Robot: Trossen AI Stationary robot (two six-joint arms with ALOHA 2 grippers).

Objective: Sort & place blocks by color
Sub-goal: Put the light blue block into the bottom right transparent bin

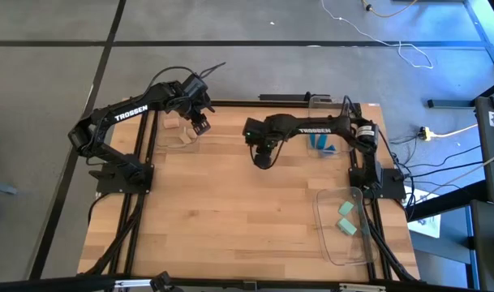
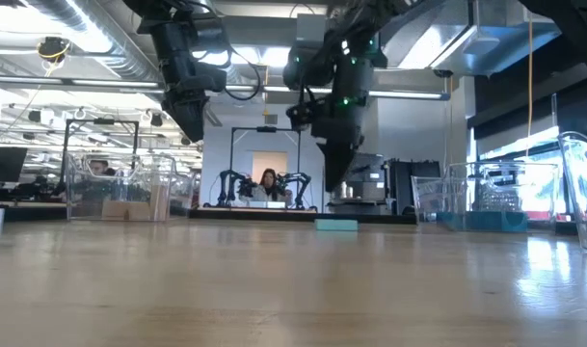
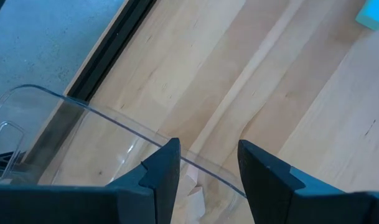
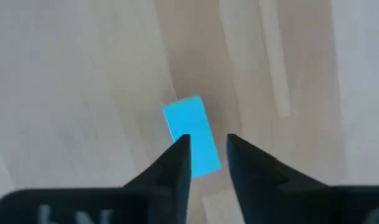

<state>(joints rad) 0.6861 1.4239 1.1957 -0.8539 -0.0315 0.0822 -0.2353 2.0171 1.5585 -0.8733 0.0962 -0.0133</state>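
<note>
A mint block (image 4: 192, 134) lies flat on the wooden table near its middle; the low view shows the same block (image 2: 336, 225) resting on the tabletop. My right gripper (image 4: 205, 142) hangs open above it, pointing down, its tips (image 2: 336, 181) clear of the block. My left gripper (image 3: 208, 155) is open over the rim of the far-left clear tray (image 1: 182, 138), where a tan block (image 3: 194, 194) lies inside. Blue blocks (image 1: 320, 143) lie in the far-right tray, and two mint blocks (image 1: 345, 219) in the near-right tray.
Clear trays stand at the far left (image 2: 120, 193), the far right (image 2: 486, 198) and the near right (image 1: 344, 231). Bare wooden tabletop (image 1: 230, 219) spreads across the middle and the near side. A person sits in the room beyond the table (image 2: 269, 185).
</note>
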